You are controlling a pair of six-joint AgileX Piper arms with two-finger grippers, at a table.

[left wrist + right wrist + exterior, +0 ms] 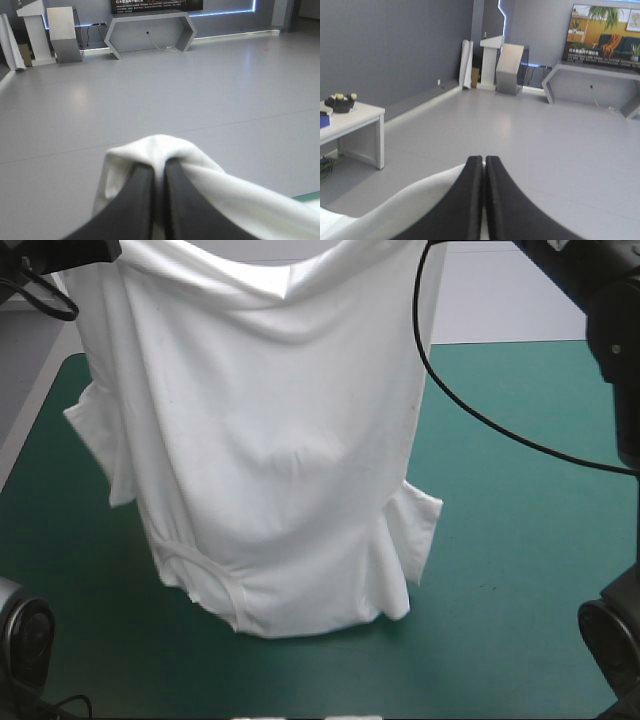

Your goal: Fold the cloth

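Above table [520, 570], T-shirt [270, 440] hanging, top cropped, left fingers [134, 202], right fingers [465, 200] pinching it

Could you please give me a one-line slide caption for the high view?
White T-shirt hangs upside down, held up by its hem over the teal-green table.

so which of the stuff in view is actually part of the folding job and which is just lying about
Part of the job: the white T-shirt, hanging lifted; the left gripper and right gripper, each shut on it.
Just lying about: a black object and a blue box on the white side table; only the teal-green cover below.
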